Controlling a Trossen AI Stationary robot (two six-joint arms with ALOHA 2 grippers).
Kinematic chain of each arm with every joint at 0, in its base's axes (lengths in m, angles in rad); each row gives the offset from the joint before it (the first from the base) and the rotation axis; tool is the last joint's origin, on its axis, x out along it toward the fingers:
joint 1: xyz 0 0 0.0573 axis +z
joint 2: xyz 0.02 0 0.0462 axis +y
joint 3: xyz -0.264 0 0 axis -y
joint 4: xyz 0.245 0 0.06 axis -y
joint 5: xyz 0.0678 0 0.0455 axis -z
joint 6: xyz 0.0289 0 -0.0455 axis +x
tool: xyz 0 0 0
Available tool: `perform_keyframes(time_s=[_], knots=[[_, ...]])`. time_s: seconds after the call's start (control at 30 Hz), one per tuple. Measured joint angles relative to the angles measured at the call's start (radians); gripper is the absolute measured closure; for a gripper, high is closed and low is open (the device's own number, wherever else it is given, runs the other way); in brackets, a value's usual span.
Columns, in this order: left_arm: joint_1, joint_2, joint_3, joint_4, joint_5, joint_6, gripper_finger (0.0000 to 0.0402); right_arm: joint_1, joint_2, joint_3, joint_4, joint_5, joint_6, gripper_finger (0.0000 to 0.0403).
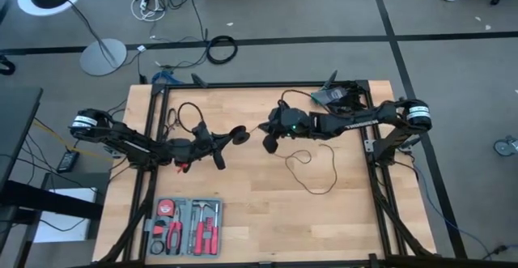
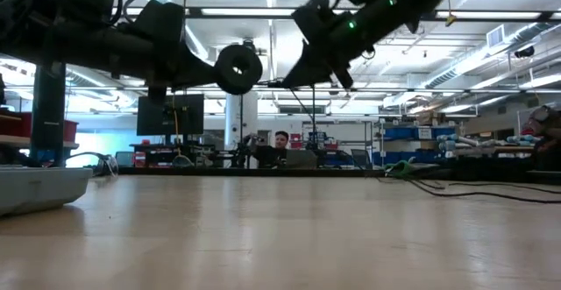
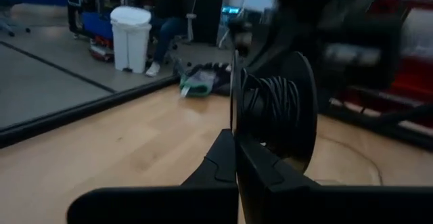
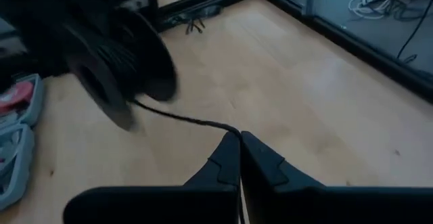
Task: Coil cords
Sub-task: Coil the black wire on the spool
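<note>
Two hands point(image 1: 229, 141) point(image 1: 269, 141) on black cord point(image 1: 312, 167)

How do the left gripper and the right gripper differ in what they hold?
The left gripper is shut on the spool, a round black reel with cord wound on it. The right gripper is shut on the cord itself, the thin strand running from that spool. Both are held above the table, close together near its middle.

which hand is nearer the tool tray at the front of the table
Left. The left hand is held above the table just behind the tool tray, gripping the spool; the right hand is farther toward the table's middle, pinching the cord.
</note>
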State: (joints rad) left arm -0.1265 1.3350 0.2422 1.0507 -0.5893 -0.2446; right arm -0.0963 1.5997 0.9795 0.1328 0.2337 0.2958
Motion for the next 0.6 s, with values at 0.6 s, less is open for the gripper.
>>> perform_keyframes(time_s=[0.6], knots=[[0.01, 0.0, 0.175, -0.401, -0.124, 0.034, 0.0401, 0.065, 0.05, 0.185, -0.055, -0.004, -0.09, 0.0403]])
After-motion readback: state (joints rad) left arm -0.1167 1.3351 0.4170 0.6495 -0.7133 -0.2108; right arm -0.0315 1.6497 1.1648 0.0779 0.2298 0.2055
